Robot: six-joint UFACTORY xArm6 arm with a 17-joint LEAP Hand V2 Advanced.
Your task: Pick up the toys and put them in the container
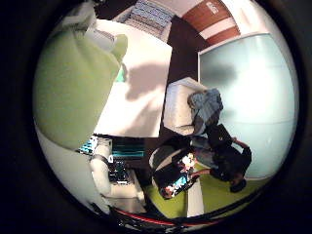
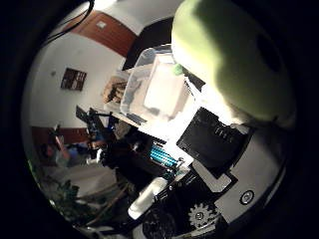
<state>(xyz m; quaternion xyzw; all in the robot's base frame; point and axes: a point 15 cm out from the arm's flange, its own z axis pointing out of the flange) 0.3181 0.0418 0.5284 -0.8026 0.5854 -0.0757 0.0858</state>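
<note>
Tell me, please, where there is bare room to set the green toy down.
The clear container looks empty inside, so its floor is free between its walls. The white table is bare beyond the green toy. It is crowded at the palm, where the robot hand's green covering fills the view.

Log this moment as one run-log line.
hand: empty, green toy on white table | container: clear, on white table, looks empty | phase: toy not yet in container

R hand [image 2: 214, 164] | white/black parts w/ geared joint near palm | fingers [image 1: 100, 168] not round green toy [image 1: 68, 87], which lies on table | hand above table [image 1: 141, 83] | arm not visible
</note>
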